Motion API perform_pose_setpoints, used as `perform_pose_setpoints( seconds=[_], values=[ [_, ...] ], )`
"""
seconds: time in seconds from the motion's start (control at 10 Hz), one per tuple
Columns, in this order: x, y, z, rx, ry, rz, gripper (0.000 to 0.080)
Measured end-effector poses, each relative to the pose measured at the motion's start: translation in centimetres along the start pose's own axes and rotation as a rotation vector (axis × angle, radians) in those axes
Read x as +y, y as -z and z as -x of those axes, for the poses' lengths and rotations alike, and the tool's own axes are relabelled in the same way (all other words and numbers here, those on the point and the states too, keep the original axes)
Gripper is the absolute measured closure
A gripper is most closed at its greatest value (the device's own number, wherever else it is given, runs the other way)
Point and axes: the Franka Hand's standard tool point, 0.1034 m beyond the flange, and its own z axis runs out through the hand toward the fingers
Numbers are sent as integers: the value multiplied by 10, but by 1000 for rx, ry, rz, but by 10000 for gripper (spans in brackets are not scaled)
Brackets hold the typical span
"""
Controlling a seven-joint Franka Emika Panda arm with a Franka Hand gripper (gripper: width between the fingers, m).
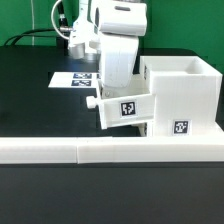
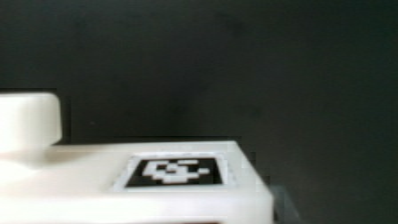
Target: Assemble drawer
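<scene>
A small white tray [image 1: 126, 109] with a knob [image 1: 92, 101] and a square tag is tilted and lifted off the table, its back end at the open-fronted box casing [image 1: 183, 95] at the exterior view's right. My gripper [image 1: 120, 90] comes down from above and is shut on the tray's top edge; the fingertips are hidden behind it. In the wrist view the tray's tagged face [image 2: 175, 171] fills the lower part, very close and blurred. A second tray is out of view.
The long low white wall [image 1: 100, 151] runs along the front of the black table, with the casing standing against it. The marker board [image 1: 78, 79] lies flat behind the arm at the exterior view's left.
</scene>
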Motion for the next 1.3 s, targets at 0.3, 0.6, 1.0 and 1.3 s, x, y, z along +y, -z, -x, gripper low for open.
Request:
perform_pose_setpoints(
  seconds=[0.3,0.6,1.0,1.3],
  values=[
    [3,2,-8,4,-46,18,755],
    [3,4,-11,3,-75,18,755],
    [3,3,-7,4,-37,22,755],
    [4,3,-10,0,-36,41,755]
  ],
)
